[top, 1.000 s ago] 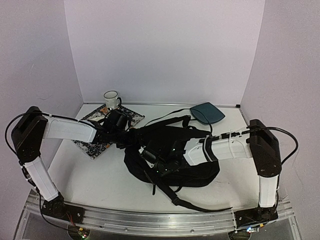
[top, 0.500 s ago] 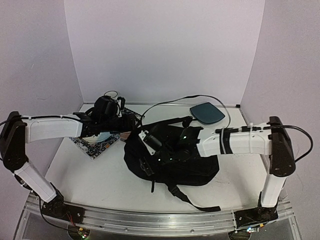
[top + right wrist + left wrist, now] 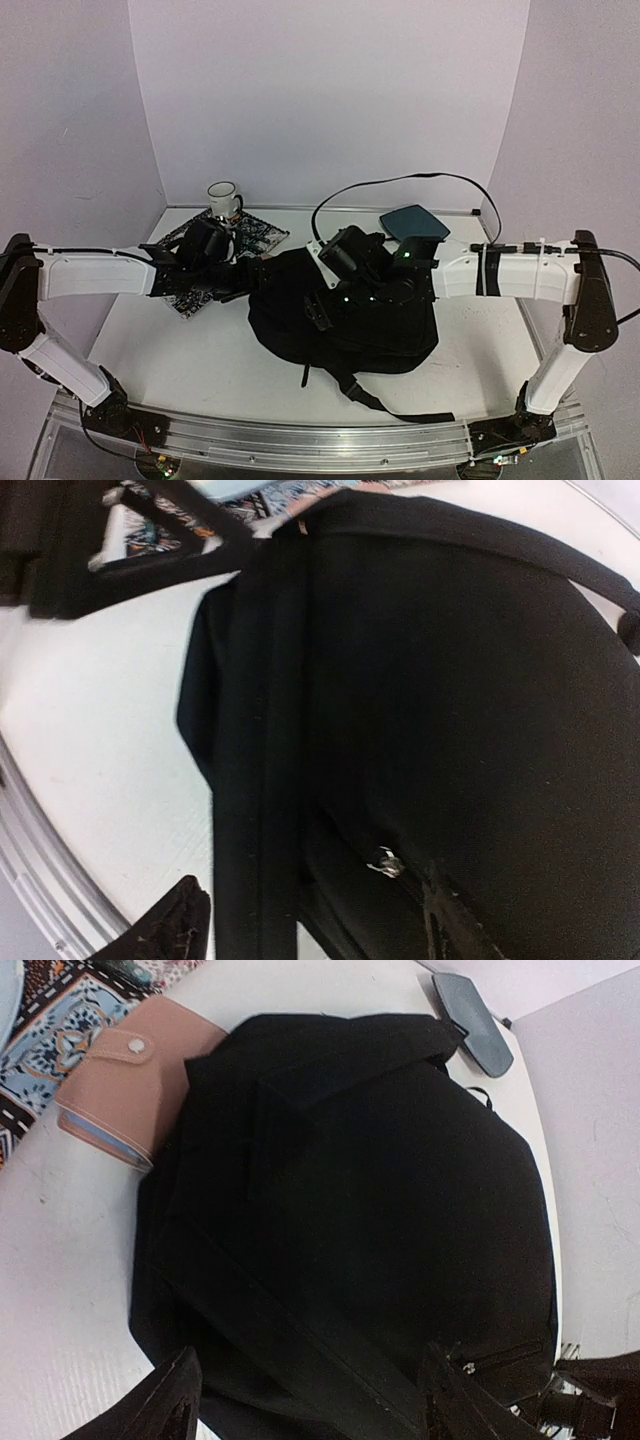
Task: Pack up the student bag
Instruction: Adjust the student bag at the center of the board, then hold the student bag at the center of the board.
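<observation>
The student bag (image 3: 345,325) lies slumped flat in the middle of the white counter (image 3: 180,350), with one shoulder strap (image 3: 385,405) trailing off toward 5 o'clock. Both arms reach in over it, the left from 9 o'clock and the right from 3 o'clock.

In the left wrist view, the left hand (image 3: 315,1405) hangs above the black fabric with its two fingers spread wide and nothing between them. The right hand (image 3: 305,930) is the same in its own view: fingers well apart over the bag, gripping nothing. A small metal zipper pull (image 3: 383,862) glints just ahead of it.

A pink snap wallet (image 3: 125,1080) lies at the bag's 10 o'clock edge, touching the fabric and resting partly on a patterned mat (image 3: 262,236). A white mug (image 3: 223,198) stands at the mat's far side, at about 11 o'clock from the bag. A dark-teal pad (image 3: 415,225) lies flat at 1 o'clock, just beside the bag, and a black cable (image 3: 400,180) arcs above it.
</observation>
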Robot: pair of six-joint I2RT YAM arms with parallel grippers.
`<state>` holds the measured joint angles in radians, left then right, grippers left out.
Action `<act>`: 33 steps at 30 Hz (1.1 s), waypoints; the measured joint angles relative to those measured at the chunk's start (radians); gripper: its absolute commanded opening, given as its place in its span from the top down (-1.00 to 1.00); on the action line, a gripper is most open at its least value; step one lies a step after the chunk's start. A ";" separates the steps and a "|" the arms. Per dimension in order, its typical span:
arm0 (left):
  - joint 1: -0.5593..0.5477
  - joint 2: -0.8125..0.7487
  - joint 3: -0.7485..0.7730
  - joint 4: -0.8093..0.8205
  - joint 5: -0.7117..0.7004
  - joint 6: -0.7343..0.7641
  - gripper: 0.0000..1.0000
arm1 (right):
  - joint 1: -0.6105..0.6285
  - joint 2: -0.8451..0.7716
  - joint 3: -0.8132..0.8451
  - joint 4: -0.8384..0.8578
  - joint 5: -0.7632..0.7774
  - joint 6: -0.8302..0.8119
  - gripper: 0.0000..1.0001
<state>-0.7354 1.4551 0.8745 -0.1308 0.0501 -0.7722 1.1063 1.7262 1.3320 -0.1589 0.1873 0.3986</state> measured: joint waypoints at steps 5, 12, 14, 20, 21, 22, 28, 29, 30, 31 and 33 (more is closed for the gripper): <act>-0.058 0.070 0.000 0.001 -0.001 -0.026 -0.50 | -0.028 0.067 0.013 -0.007 0.015 0.003 -0.04; -0.097 0.154 -0.006 0.015 -0.039 -0.048 -0.42 | -0.034 0.203 0.087 -0.018 0.007 -0.008 0.12; -0.104 0.154 -0.015 0.028 -0.052 -0.053 -0.42 | -0.034 0.223 0.108 -0.021 -0.003 -0.010 0.14; -0.114 0.154 -0.046 0.068 -0.064 -0.068 -0.42 | -0.034 0.246 0.139 -0.021 -0.037 -0.014 0.27; -0.115 0.154 -0.050 0.074 -0.065 -0.069 -0.42 | -0.034 0.249 0.139 -0.022 -0.038 -0.013 0.29; -0.116 0.154 -0.054 0.080 -0.065 -0.071 -0.42 | -0.034 0.252 0.139 -0.024 -0.038 -0.013 0.31; -0.122 0.154 -0.072 0.103 -0.069 -0.074 -0.42 | -0.030 0.288 0.159 -0.054 -0.030 -0.011 0.48; -0.123 0.154 -0.072 0.105 -0.070 -0.074 -0.42 | -0.029 0.294 0.162 -0.060 -0.026 -0.012 0.48; -0.123 0.154 -0.073 0.106 -0.070 -0.074 -0.42 | -0.028 0.299 0.165 -0.067 -0.024 -0.012 0.48; -0.123 0.154 -0.073 0.106 -0.071 -0.074 -0.42 | -0.026 0.305 0.170 -0.074 -0.020 -0.012 0.49; -0.123 0.154 -0.076 0.107 -0.070 -0.074 -0.42 | -0.022 0.311 0.175 -0.082 -0.013 -0.012 0.59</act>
<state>-0.8585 1.6093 0.7990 -0.0234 -0.0200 -0.8467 1.0848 2.0369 1.5070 -0.2413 0.1746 0.3866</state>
